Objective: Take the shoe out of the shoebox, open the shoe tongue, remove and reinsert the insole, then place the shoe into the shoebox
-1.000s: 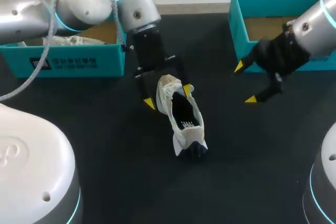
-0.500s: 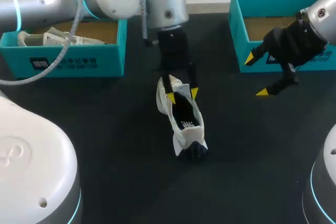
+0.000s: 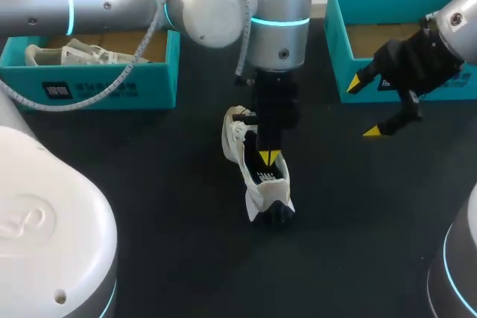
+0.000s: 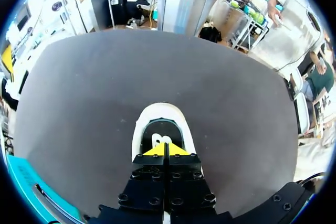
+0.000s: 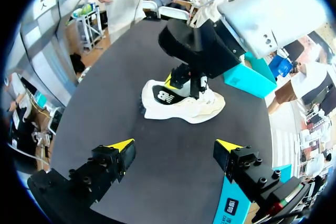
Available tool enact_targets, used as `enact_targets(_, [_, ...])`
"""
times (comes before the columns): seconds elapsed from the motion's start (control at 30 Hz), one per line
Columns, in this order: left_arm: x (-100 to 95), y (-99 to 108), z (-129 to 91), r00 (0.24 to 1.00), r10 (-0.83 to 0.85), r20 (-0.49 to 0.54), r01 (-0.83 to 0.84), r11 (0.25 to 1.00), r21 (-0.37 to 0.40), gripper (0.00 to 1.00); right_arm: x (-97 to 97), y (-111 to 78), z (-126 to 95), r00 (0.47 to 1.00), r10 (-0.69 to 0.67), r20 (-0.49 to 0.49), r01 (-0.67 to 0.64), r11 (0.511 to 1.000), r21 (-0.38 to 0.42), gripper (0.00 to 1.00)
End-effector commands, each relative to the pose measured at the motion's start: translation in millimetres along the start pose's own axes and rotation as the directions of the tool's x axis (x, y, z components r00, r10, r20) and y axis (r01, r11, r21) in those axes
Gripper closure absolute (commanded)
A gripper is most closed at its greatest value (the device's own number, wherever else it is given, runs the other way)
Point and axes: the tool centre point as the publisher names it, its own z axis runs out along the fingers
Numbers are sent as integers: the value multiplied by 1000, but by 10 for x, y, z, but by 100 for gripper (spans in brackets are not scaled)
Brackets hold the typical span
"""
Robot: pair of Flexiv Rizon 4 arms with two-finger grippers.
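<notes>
A white shoe (image 3: 253, 184) with a dark heel lies on the black table near the middle, heel toward me. My left gripper (image 3: 267, 157) points down into the shoe's opening, its yellow tips pressed together and shut. In the left wrist view the joined tips (image 4: 164, 149) sit just over the black insole (image 4: 160, 130) with a white logo, inside the shoe's white rim (image 4: 137, 136). I cannot see anything held between them. My right gripper (image 3: 364, 107) hangs open to the right of the shoe, apart from it. The right wrist view shows the shoe (image 5: 181, 104) ahead of my open right gripper (image 5: 175, 145).
A teal shoebox (image 3: 104, 83) at the back left holds another white shoe (image 3: 74, 53). A second teal box (image 3: 339, 35) stands at the back right, just behind my right gripper. Bare black table lies in front of the shoe.
My left gripper moved from straddling the toe end to over the shoe's opening, and its fingers closed. The right gripper rose slightly toward the right box and stayed open.
</notes>
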Motion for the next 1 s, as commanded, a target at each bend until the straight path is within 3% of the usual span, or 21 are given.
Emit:
enact_targets(0.03, [76, 28, 48, 999, -28, 34, 29, 999, -13, 100, 9, 5, 3, 1000, 1, 2, -1, 1000, 2, 0])
enact_targets(0.47, [-22, 212, 380, 985, -120, 121, 138, 979, -150, 100, 9, 5, 3, 1000, 1, 2, -1, 1000, 2, 0])
enact_targets(0.83, [-39, 380, 631, 983, -149, 104, 164, 974, -156, 100, 9, 5, 3, 1000, 1, 2, -1, 1000, 2, 0])
enact_targets(1.0, [21, 330, 522, 980, -150, 132, 172, 969, -178, 100, 9, 5, 3, 1000, 1, 2, -1, 1000, 2, 0])
